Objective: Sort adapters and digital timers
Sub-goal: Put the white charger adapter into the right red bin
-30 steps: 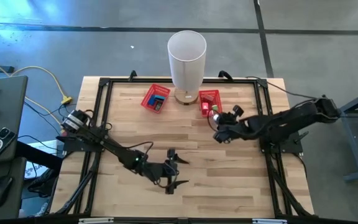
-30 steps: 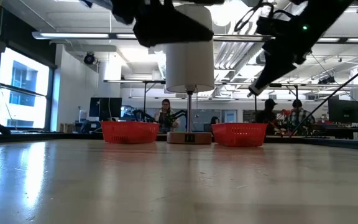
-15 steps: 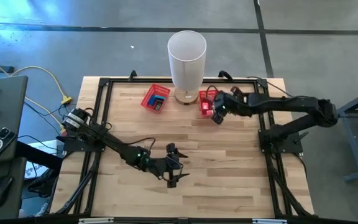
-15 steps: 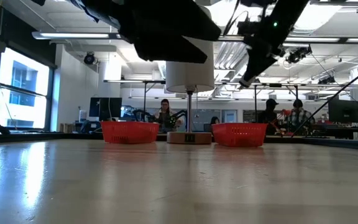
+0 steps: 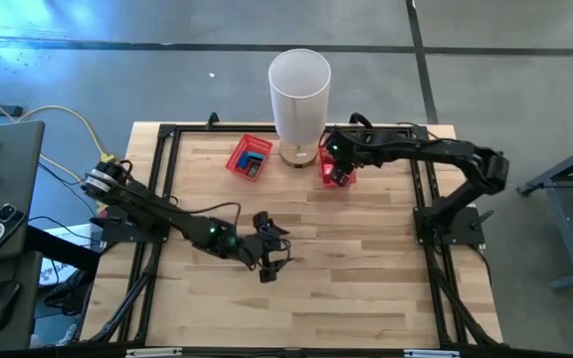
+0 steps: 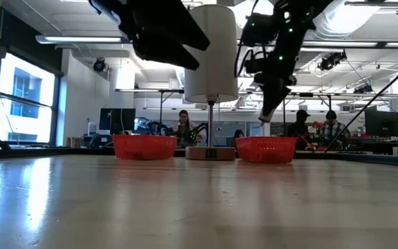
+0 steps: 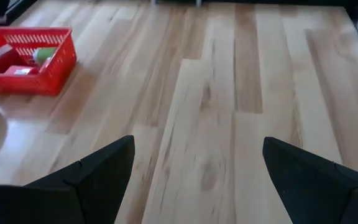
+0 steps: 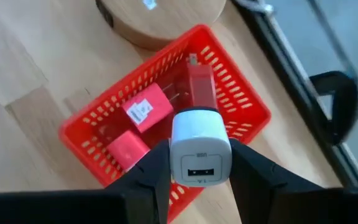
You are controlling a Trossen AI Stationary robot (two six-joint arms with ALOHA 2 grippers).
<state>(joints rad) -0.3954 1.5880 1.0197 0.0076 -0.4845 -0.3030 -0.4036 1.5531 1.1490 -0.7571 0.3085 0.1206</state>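
My right gripper (image 5: 338, 171) hovers over the right red basket (image 5: 324, 179) near the far edge and is shut on a white USB adapter (image 8: 199, 149). That basket (image 8: 241, 102) holds red adapters (image 8: 145, 111), one with a white label. The left red basket (image 5: 250, 157) sits left of the lamp and holds a dark timer. My left gripper (image 5: 267, 249) is open over the bare table middle (image 7: 197, 142). In the low view my right gripper (image 6: 268, 111) hangs above the right basket (image 6: 265, 149). My right gripper pinches the white adapter by two opposite side walls (image 8: 174, 152) between its two fingers (image 8: 151, 177). The adapter's USB port face points back at the wrist camera. The fingers point down from above. The adapter is lifted clear, straight over the right basket's inside.
A tall white lamp (image 5: 299, 85) on a round wooden base (image 8: 160, 18) stands between the two baskets at the far edge. A black frame (image 5: 421, 179) borders the table. People sit in the room behind (image 6: 184, 128). Bare wood lies around the left gripper.
My right gripper has carried the white adapter from the table's right middle toward the far edge and now hangs over the right basket. My left gripper has shifted somewhat toward the far edge and stayed open.
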